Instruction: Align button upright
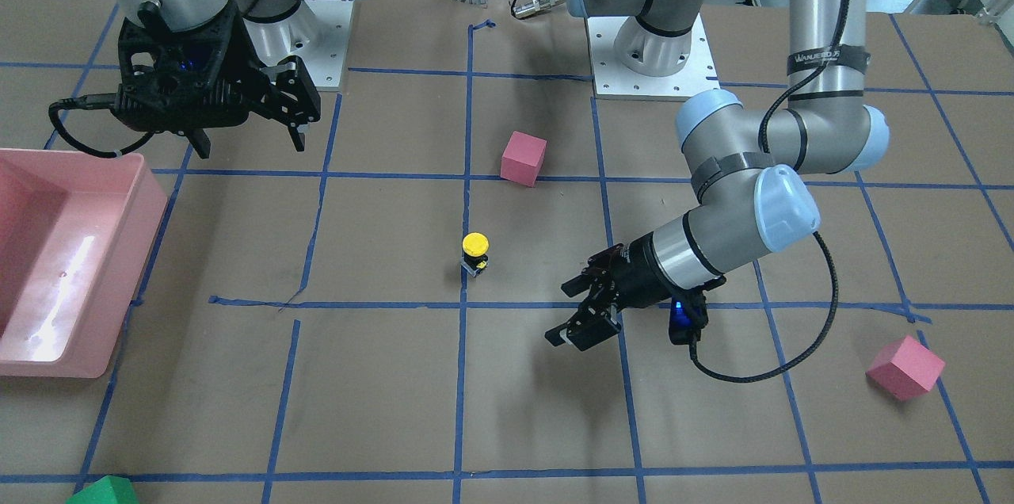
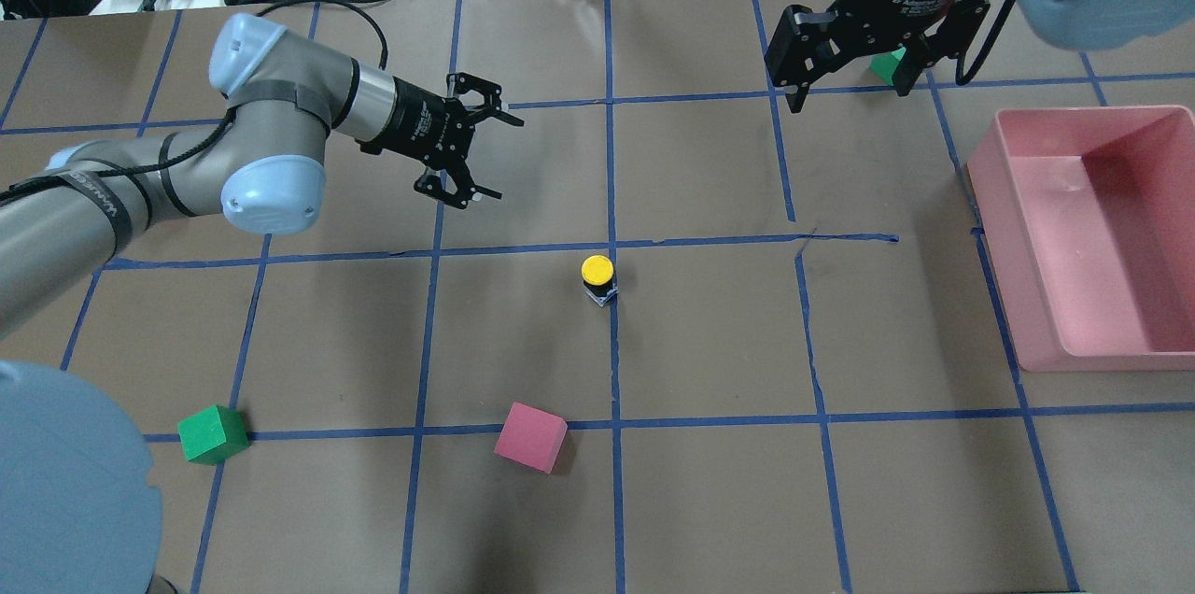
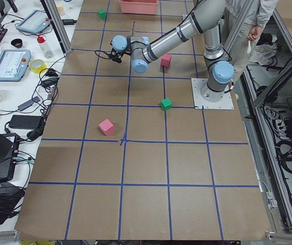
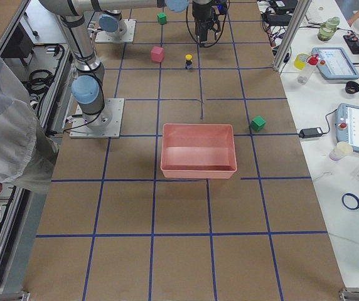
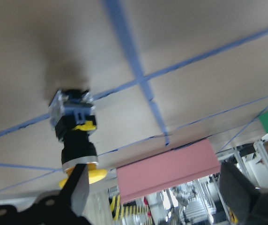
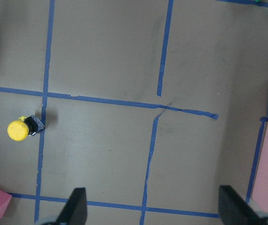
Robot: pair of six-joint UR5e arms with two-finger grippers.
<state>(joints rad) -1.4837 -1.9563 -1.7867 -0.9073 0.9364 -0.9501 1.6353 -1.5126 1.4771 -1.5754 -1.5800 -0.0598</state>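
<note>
- button (image 2: 598, 281): stands upright near the middle of the table (image 2: 709, 342), yellow cap on top, black and grey body down on the brown paper
- its base sits on a blue tape line (image 2: 613, 360), just on the robot's side of a crossing line
- nothing is touching it
- left gripper (image 2: 504, 158): jaws spread wide, nothing between them
- it hangs above the table on the operators' side of the button and off to the robot's left, well apart from it, wrist tilted about halfway down and fingers aimed toward the table's centre line
- left wrist camera has the button in frame, cap nearest the lens and partly behind one finger (image 5: 78, 190)
- right gripper (image 2: 851, 97): also wide and empty, pointing straight down, held high over the far side of the table near the pink tray (image 2: 1004, 248)
- right wrist camera sees the button from above, at its left edge
- one pink cube (image 2: 530, 437) lies on the robot's side of the button, clear of it
- second pink cube (image 1: 905, 367) lies far out on the left arm's side
- green cube (image 2: 213, 433) lies near the robot's left
</note>
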